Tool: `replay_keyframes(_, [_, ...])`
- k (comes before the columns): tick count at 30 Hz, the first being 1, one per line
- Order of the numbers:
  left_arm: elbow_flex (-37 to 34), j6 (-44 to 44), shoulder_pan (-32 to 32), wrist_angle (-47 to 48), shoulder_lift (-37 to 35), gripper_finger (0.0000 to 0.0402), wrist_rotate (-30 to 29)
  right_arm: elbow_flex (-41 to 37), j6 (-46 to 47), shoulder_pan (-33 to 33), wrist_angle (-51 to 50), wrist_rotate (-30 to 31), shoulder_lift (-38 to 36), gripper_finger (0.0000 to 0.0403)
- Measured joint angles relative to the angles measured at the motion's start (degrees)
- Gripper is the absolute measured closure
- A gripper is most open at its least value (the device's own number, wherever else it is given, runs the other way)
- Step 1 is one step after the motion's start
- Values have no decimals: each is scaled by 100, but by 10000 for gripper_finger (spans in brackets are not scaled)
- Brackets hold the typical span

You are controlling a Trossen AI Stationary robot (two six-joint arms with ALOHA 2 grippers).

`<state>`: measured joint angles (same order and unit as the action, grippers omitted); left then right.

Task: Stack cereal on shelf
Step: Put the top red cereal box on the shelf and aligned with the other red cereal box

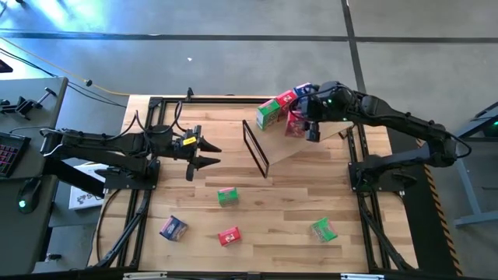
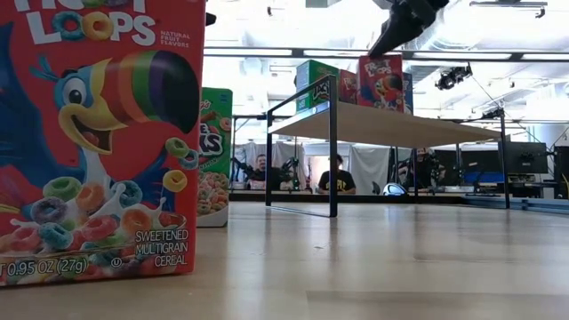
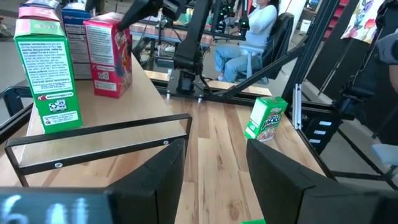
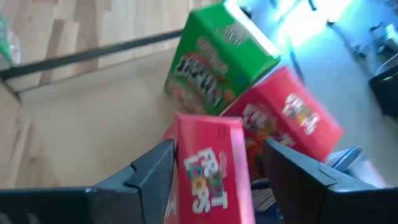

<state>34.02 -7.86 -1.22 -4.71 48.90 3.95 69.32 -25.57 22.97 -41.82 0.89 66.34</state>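
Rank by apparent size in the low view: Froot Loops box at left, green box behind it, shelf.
1. Froot Loops box, largest only because it sits nearest the camera.
2. Shelf.
3. Green box, partly hidden.

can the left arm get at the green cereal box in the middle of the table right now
Probably yes. The left tool hangs open over bare tabletop, and the green cereal box lies just beyond it with nothing between. The shelf stands off to the side, out of the path.

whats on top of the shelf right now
On the shelf stand a green box, two red boxes and a blue box. The right end effector hangs over the nearer red one, so anything beneath the arm is hidden.
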Motion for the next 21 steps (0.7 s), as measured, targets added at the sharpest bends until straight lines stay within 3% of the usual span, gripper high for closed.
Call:
replay_keyframes(7, [4, -7, 0, 33, 15, 239, 10, 2, 11, -273, 323, 84, -348, 178])
replay_keyframes(12, [4, -53, -27, 30, 194, 240, -44, 2, 860, -676, -455, 576, -692, 196])
replay_keyframes(16, [7, 49, -146, -222, 573, 255, 42, -42, 1911, -924, -1282, 623, -731, 249])
replay_keyframes(21, [7, 144, -366, -687, 966, 293, 558, -658, 2508, -1099, -1121, 747, -707, 338])
